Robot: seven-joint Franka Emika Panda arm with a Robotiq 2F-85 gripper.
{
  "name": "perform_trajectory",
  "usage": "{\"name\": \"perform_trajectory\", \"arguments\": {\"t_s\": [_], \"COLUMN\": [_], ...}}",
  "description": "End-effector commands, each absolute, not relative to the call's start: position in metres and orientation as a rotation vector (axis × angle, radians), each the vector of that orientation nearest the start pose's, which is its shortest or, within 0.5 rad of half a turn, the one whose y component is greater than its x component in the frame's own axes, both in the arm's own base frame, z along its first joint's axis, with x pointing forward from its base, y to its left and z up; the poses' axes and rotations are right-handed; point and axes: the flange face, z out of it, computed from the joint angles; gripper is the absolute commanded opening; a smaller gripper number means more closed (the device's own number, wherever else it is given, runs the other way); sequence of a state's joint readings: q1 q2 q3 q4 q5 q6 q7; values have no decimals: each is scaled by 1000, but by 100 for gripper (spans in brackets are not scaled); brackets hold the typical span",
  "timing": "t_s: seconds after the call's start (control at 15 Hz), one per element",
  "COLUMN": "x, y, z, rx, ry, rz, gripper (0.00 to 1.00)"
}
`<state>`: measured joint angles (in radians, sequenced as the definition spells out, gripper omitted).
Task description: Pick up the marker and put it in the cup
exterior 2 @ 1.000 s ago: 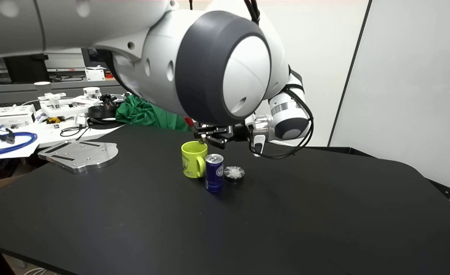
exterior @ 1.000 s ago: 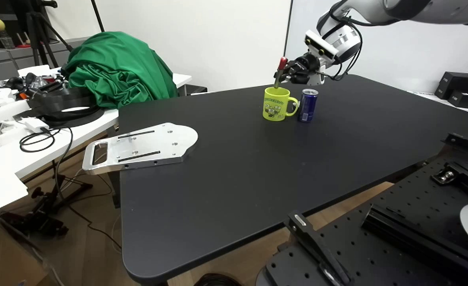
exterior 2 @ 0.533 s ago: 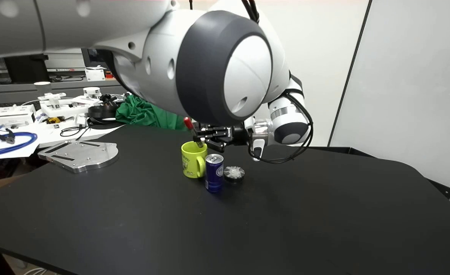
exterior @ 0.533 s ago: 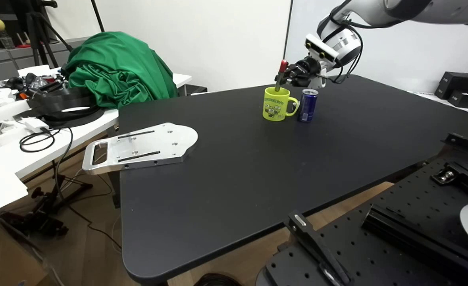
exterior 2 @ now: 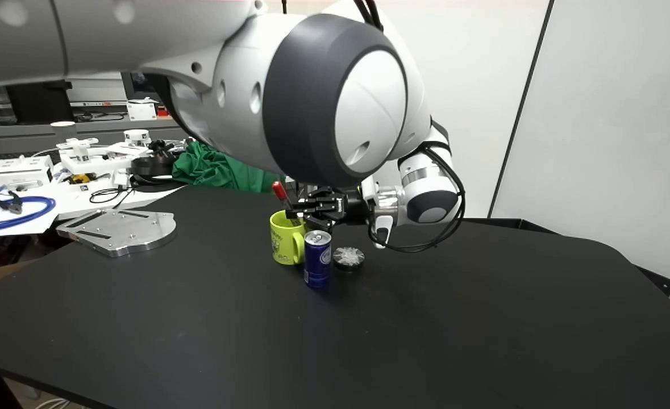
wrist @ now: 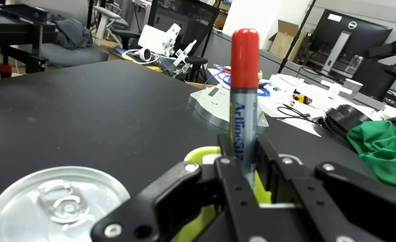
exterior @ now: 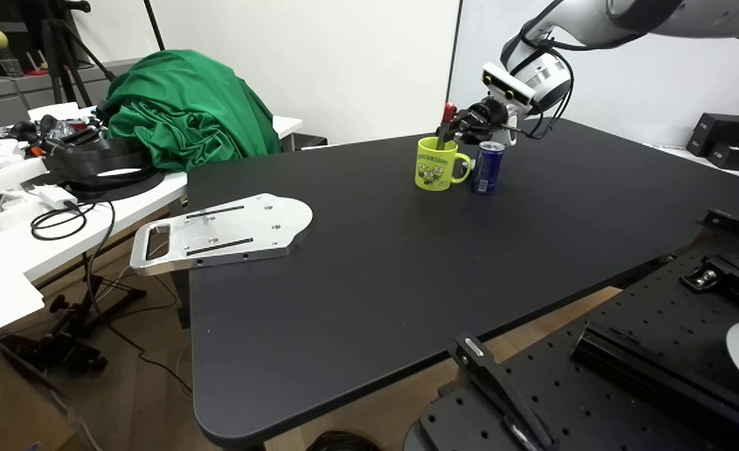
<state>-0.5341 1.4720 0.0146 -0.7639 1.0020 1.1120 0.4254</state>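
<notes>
The marker, grey with a red cap, stands nearly upright in my gripper, red end up, in the wrist view point(wrist: 244, 60) and in both exterior views point(exterior: 449, 113) point(exterior 2: 279, 190). My gripper point(wrist: 244, 148) is shut on the marker's body, a finger on each side. The yellow-green cup point(exterior: 430, 172) stands upright on the table, its handle toward a blue can. The fingertips are at the cup's rim in an exterior view point(exterior 2: 295, 211). The marker's lower end reaches into the cup's mouth; its tip is hidden. The cup shows partly behind the fingers in the wrist view point(wrist: 193, 154).
A blue can point(exterior: 488, 168) stands right beside the cup's handle and close under the gripper; its top point(wrist: 58, 205) shows in the wrist view. A round black piece with a clear top point(exterior 2: 349, 257) lies by the can. A silver metal plate point(exterior: 244, 225) lies at the table's edge.
My gripper has moved down with the marker, so the red cap is lower and more of the marker is inside the cup. The can has shifted very slightly. The cup has not moved.
</notes>
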Motion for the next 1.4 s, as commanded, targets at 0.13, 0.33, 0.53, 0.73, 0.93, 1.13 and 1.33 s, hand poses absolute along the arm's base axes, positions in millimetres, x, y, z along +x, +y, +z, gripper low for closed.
{"name": "perform_trajectory", "arguments": {"t_s": [0.13,0.33,0.53,0.73,0.93,1.13,1.33], "x": [627,630,636,643,649,654,652], "y": [-237,-237,-239,-244,-246,-247,-243], "z": [45,53,69,87,112,134,117], "rx": [-1518,-1521,-1531,-1542,-1565,-1585,-1582], "ry": [929,915,896,864,824,767,781], "rz": [1074,1069,1052,1030,998,965,972], "gripper": [53,73,93,100,100,100,100]}}
